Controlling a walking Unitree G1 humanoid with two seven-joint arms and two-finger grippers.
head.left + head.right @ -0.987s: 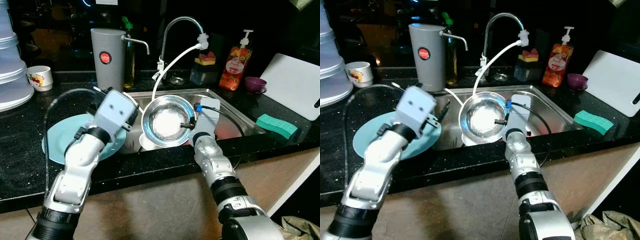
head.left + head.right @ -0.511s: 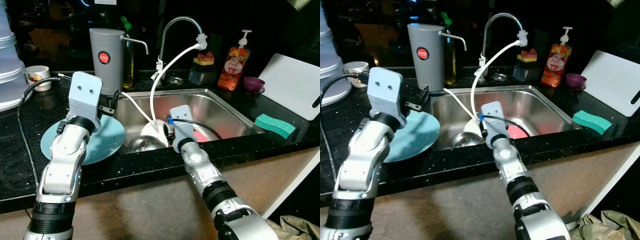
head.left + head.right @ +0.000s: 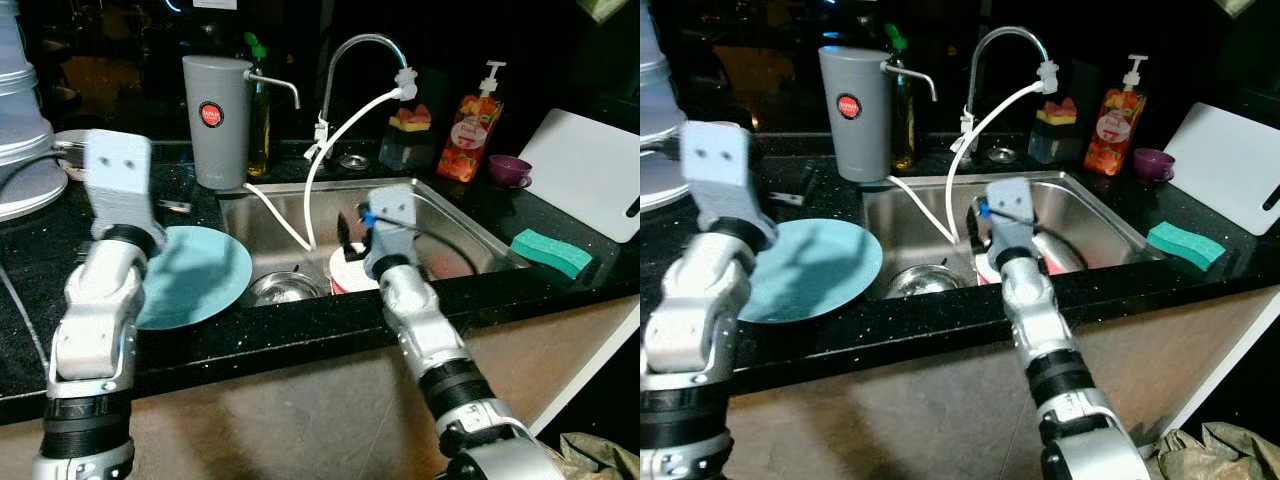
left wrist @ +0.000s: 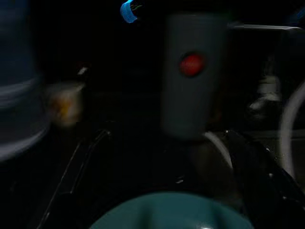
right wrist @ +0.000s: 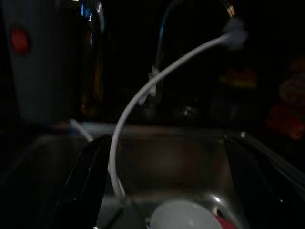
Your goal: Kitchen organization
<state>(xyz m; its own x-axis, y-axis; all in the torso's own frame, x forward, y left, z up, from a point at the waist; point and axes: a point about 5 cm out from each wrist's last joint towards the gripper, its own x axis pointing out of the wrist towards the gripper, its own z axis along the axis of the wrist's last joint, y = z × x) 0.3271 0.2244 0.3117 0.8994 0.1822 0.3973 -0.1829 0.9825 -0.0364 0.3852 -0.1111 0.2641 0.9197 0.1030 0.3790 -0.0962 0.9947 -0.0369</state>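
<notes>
A steel bowl (image 3: 284, 289) lies in the bottom of the sink (image 3: 455, 222), free of both grippers. Beside it sits a white dish (image 3: 350, 276) with something red under it. My right gripper (image 3: 348, 232) hovers open just above that dish, its two black fingers (image 5: 85, 177) spread wide with nothing between them. A teal plate (image 3: 195, 277) rests on the black counter left of the sink. Behind the plate's far edge my left gripper (image 3: 172, 204) is raised, open and empty, its fingers (image 4: 251, 162) pointing toward the grey jug (image 4: 190, 71).
A faucet (image 3: 355, 45) with a white hose (image 3: 335, 145) arches over the sink. The grey jug (image 3: 217, 120) and an oil bottle (image 3: 259, 115) stand behind. A soap bottle (image 3: 470, 125), purple cup (image 3: 510, 168), green sponge (image 3: 552, 251) and white cutting board (image 3: 590, 180) are at the right; stacked containers (image 3: 22, 120) at the left.
The steel bowl, held up by my right gripper a second ago, now lies in the sink. The right gripper let go and rose. My left arm swung left over the plate.
</notes>
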